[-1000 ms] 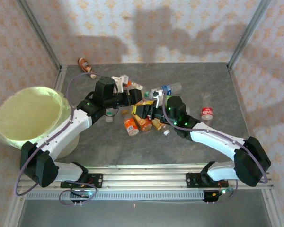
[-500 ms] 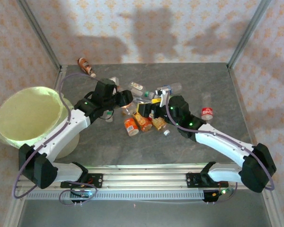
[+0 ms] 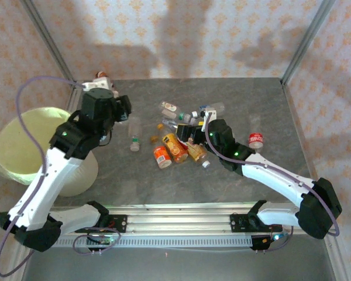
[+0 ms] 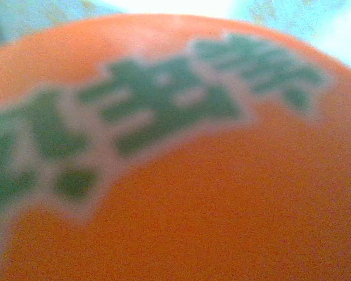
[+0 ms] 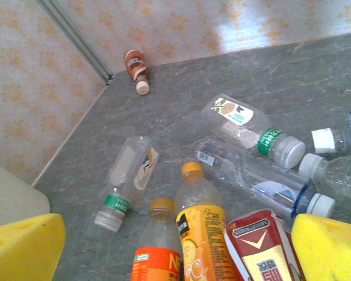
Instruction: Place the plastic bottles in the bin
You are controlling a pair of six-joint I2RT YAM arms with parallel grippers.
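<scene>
Since the earlier frame the left arm has swung out of the heap toward the upper left of the top view. The right jaws, half closed then, now stand wide.

The left gripper (image 3: pixel 123 109) appears clamped on an orange-labelled bottle (image 4: pixel 175 175). Its label with green lettering presses right up against the wrist camera, though the fingers themselves are hidden. In the top view it hangs just right of the bin (image 3: pixel 23 140), not yet over the opening.

The right gripper (image 3: pixel 199 129) is empty, its yellow pads (image 5: pixel 23 246) far apart in the lower corners of the wrist view. Between them lie an orange-capped bottle (image 5: pixel 199 216) and a crushed red one (image 5: pixel 260 240).

The remaining plastic bottles (image 3: pixel 178 143) lie on their sides mid-table. One clear green-capped bottle (image 5: pixel 128 175) lies off to the left, and a small brown one (image 5: pixel 136 69) sits in the far corner.

They look empty and thin-walled, so probably very light, slick and quick to roll or dent. A grip across the labelled middle should hold better than one at the narrow cap. The crushed ones are flatter and less likely to roll away.
</scene>
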